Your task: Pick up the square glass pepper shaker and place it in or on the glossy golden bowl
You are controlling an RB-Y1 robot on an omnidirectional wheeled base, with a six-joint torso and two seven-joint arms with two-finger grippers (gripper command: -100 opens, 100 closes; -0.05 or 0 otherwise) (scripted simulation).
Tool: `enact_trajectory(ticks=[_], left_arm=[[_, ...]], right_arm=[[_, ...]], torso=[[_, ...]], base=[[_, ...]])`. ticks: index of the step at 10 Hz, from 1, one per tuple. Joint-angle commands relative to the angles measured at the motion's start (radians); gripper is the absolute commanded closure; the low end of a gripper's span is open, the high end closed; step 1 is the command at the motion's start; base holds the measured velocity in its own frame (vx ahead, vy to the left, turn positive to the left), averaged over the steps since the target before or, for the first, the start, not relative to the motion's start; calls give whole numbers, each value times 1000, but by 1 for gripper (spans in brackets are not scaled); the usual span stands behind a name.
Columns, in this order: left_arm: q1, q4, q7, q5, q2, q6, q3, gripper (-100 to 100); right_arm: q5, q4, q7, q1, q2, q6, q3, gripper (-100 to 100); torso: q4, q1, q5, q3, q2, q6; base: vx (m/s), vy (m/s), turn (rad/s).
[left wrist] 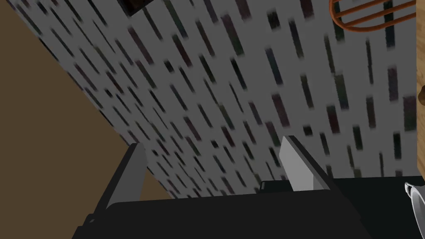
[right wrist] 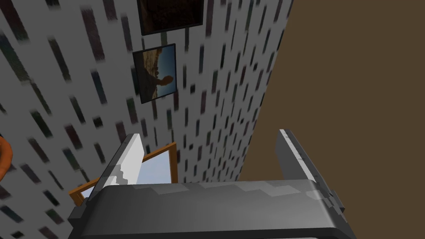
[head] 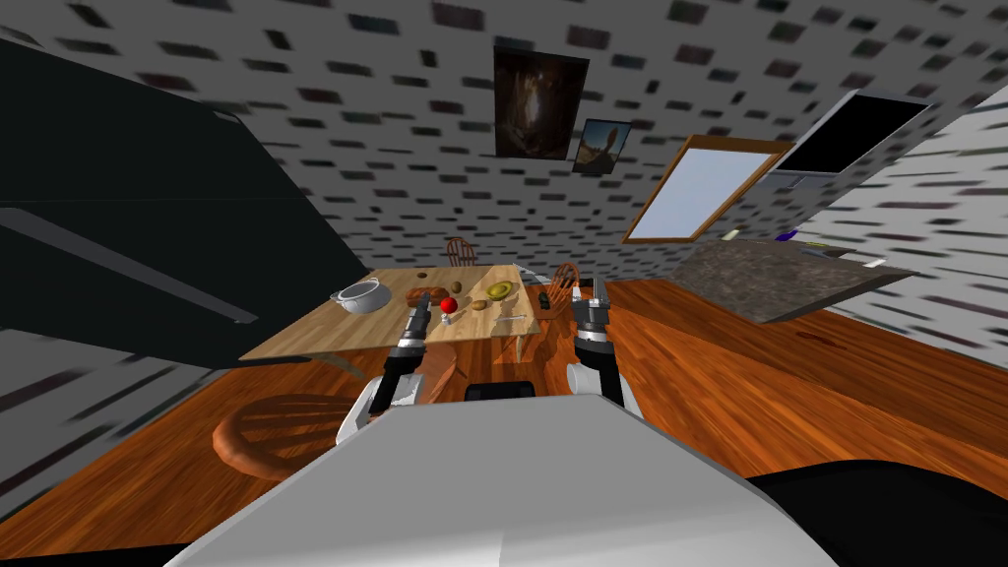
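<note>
**Both grippers spread, nothing held; shaker on the table**

Head view. Wooden table [head: 325,340] straight ahead. Silver pot [head: 360,295] toward the table's left end, red ball [head: 448,306] near the table's middle, golden bowl [head: 499,290] toward the table's right end. Pepper shaker [head: 542,298]: probably the small whitish thing just in front of the red ball, apart from the bowl; too small to confirm. Left gripper [head: 421,313] raised over the table's near edge, close to the red ball. Right gripper [head: 598,291] raised off the table's right side, touching nothing, well short of the shaker.

Left wrist view. Fingers [left wrist: 296,166] spread wide, nothing between them. Pot rim and table edge off to one side.

Right wrist view. Fingers [right wrist: 126,162] likewise parted, nothing pinched.
</note>
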Motion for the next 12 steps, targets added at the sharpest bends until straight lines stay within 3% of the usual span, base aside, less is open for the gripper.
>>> enact_trajectory(ticks=[1,8,10,12], left_arm=[[-15,50,-32,-29,6,-6,-1,-100],[-60,203,-111,-106,21,-11,-3,-100],[-94,283,-160,-154,30,-12,-6,-100],[-112,344,-182,-176,36,-11,-8,-100]], right_arm=[[0,0,0,0,0,0,0,0],[0,0,0,0,0,0,0,0],[0,0,0,0,0,0,0,0],[0,0,0,0,0,0,0,0]], torso=[[0,0,0,0,0,0],[0,0,0,0,0,0],[0,0,0,0,0,0],[0,0,0,0,0,0]], base=[[-6,7,15],[-4,5,12],[-1,4,22],[2,1,7]])
